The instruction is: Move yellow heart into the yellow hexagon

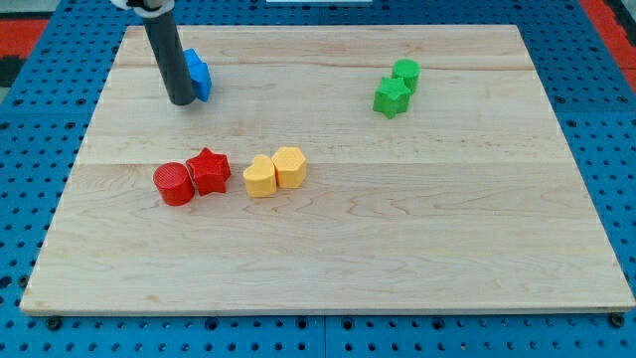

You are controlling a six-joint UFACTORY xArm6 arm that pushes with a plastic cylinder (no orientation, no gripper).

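The yellow heart (pixel 260 177) lies a little left of the board's middle, touching the yellow hexagon (pixel 289 165) on its right. My tip (pixel 182 100) is at the view's upper left, well up and left of the two yellow blocks. The rod stands in front of a blue block (pixel 199 76), partly hiding it, so its shape is unclear.
A red cylinder (pixel 174 184) and a red star (pixel 209 171) sit side by side just left of the yellow heart. A green star (pixel 392 97) and a green cylinder (pixel 405 73) sit together at the upper right. The wooden board (pixel 417 229) lies on a blue pegboard.
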